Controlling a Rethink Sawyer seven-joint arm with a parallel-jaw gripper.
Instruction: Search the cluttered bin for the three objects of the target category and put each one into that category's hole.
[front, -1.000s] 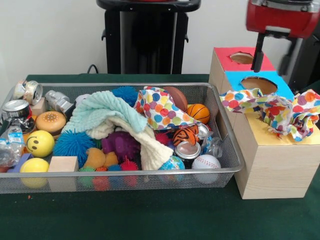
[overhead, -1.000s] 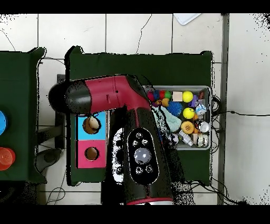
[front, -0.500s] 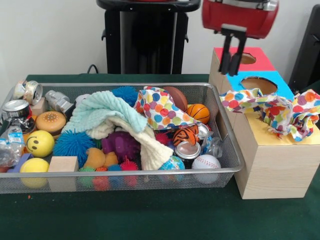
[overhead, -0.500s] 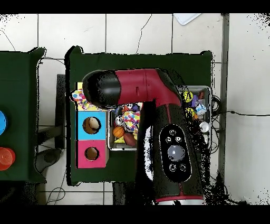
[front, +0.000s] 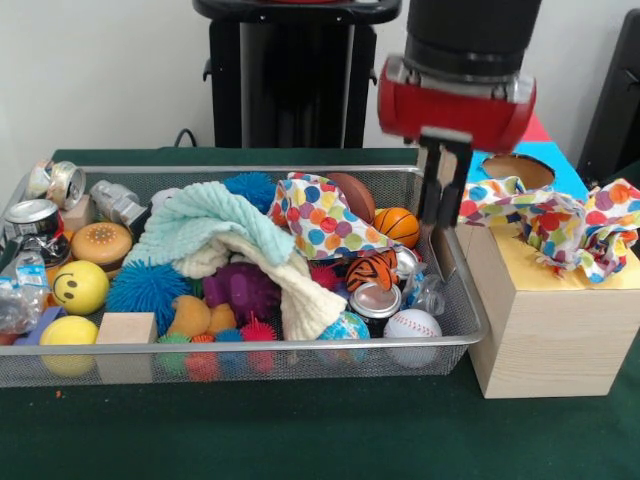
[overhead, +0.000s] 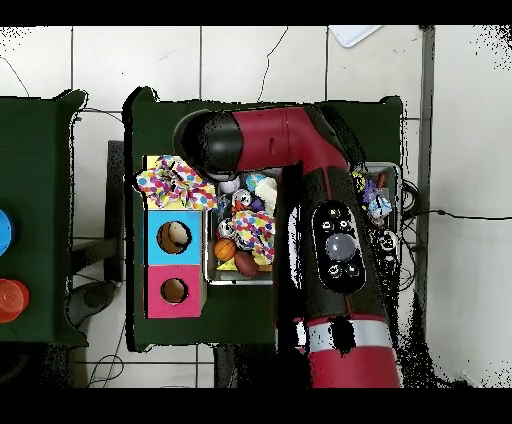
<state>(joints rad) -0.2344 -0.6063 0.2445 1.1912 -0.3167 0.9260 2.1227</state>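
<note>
Over the bin's (front: 470, 318) right end, beside the box (front: 545, 330), hangs the gripper (front: 438, 205), empty, fingers slightly parted. Polka-dot cloths lie on the box's (front: 560, 220) yellow top and in the bin (front: 318, 220).

Wire bin (front: 470, 322) packed edge to edge: cans (front: 32, 215) far left, balls (front: 80, 286) along the lower rim, towels (front: 225, 240) heaped mid-frame. Claw (front: 442, 215) hanging at the bin's right wall, just left of the wooden box (front: 550, 330). Spotted cloth (front: 560, 222) draped over the box top at right; blue hole (front: 518, 170) behind it open. Bare green counter (front: 300, 430) across the bottom of the frame.
</note>
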